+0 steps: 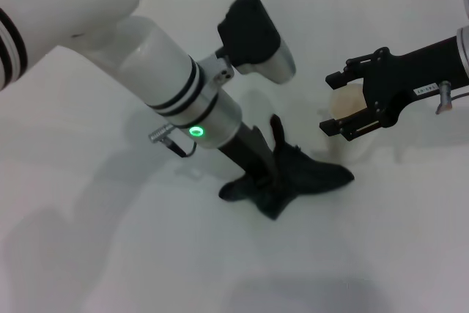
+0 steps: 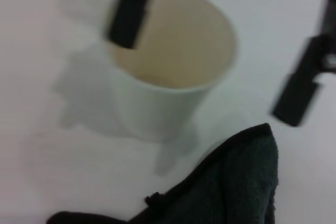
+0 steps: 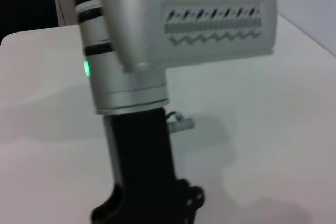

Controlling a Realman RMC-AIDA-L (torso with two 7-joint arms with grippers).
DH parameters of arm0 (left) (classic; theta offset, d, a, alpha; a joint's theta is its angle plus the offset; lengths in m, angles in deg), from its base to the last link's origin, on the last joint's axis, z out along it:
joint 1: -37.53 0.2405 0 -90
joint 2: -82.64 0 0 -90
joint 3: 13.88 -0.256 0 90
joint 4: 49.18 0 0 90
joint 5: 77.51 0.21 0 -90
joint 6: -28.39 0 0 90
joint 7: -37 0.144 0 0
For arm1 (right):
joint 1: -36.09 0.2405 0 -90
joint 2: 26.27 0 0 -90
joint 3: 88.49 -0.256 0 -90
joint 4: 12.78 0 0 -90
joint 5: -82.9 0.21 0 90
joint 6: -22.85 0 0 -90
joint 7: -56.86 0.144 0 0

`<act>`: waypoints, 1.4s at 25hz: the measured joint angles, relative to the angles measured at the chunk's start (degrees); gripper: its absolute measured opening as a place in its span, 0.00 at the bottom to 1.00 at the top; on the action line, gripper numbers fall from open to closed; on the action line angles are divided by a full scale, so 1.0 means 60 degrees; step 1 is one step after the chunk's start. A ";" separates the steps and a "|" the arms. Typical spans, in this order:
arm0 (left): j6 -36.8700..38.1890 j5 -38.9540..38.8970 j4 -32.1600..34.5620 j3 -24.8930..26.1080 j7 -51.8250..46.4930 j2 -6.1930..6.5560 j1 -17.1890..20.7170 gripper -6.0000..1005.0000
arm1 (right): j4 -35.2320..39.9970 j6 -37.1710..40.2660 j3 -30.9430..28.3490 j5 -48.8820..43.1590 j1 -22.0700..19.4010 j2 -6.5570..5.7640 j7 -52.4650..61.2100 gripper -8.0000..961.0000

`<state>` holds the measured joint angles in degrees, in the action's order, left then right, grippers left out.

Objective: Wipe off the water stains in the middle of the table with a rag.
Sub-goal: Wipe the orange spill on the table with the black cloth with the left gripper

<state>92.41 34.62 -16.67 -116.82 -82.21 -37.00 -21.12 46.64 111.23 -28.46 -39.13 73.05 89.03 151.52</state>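
The dark rag (image 1: 308, 175) lies bunched on the white table (image 1: 80, 247) near the middle, with one corner sticking up. My left gripper (image 1: 258, 181) points down into the rag and is shut on it; its fingertips are hidden in the cloth. The rag's edge also shows in the left wrist view (image 2: 233, 184). The water stains are hidden or out of view. My right gripper (image 1: 333, 103) hovers open to the right of the rag, its fingers (image 2: 298, 94) on either side of a cup.
A white paper cup (image 1: 350, 100) stands upright on the table just right of the rag, between the right gripper's fingers; it also shows in the left wrist view (image 2: 173, 72). The left arm's wrist (image 3: 136, 72) fills the right wrist view.
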 joint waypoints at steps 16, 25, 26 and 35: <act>-0.1167 0.2066 0.0010 0.1250 -0.1251 0.0027 0.0188 0.11 | -0.0002 0.0014 -0.0001 0.0021 0.0001 -0.0022 0.0000 0.88; 0.0449 0.0706 0.0196 0.1423 0.0386 0.0021 0.0342 0.11 | -0.0001 0.0092 -0.0088 0.0007 -0.0046 -0.0049 0.0010 0.88; 0.0561 0.0675 0.0236 0.1425 0.0444 0.0026 0.0354 0.11 | -0.0001 0.0102 -0.0088 0.0007 -0.0052 -0.0051 0.0033 0.88; 0.0178 0.1066 0.0339 0.1441 0.0038 0.0047 0.0498 0.11 | 0.0004 0.0198 -0.0088 -0.0028 -0.0082 -0.0074 0.0105 0.88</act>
<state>93.48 41.02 -14.64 -108.18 -81.98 -36.71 -18.13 46.67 112.42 -28.99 -39.30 72.56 88.59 152.15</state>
